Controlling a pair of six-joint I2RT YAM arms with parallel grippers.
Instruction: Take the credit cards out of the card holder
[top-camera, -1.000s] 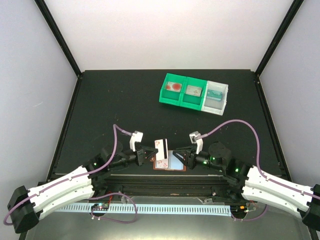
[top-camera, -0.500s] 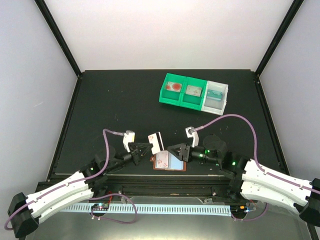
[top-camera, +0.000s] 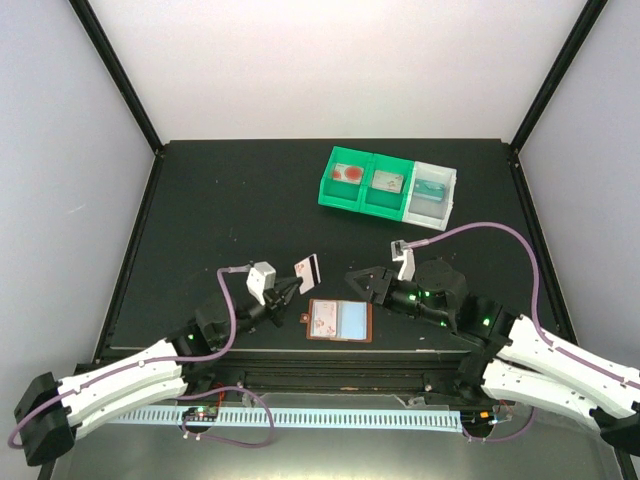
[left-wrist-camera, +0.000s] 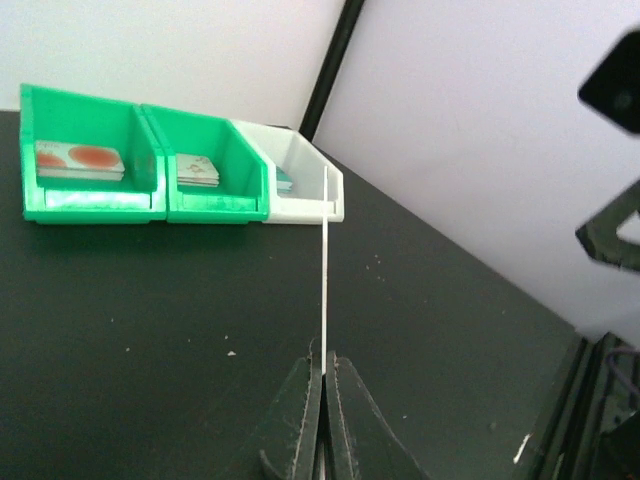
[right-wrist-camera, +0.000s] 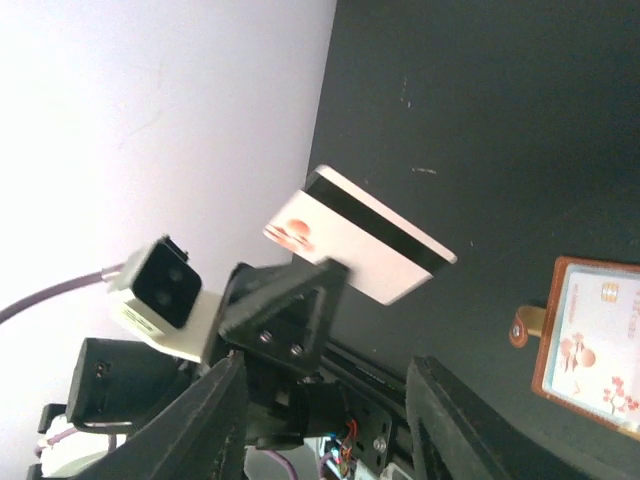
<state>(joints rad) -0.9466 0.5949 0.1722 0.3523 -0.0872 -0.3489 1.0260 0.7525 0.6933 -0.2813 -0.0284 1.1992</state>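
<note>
Table (top-camera: 200, 220), bins (top-camera: 388, 188) at its far side, well apart from both arms. Holder (right-wrist-camera: 547, 345) lies open and flat near the front edge, between the arms, with a pink card (top-camera: 323, 320) and an empty pale-blue pocket beside it. Right gripper (top-camera: 360, 284) hangs high above the table, just beyond the holder's far-right side, jaws apart, gripping nothing. Left gripper (left-wrist-camera: 325, 362) has its fingers (left-wrist-camera: 305, 410) pinched on the bottom edge of one card (top-camera: 307, 268), white with a black stripe, held upright off the table.
</note>
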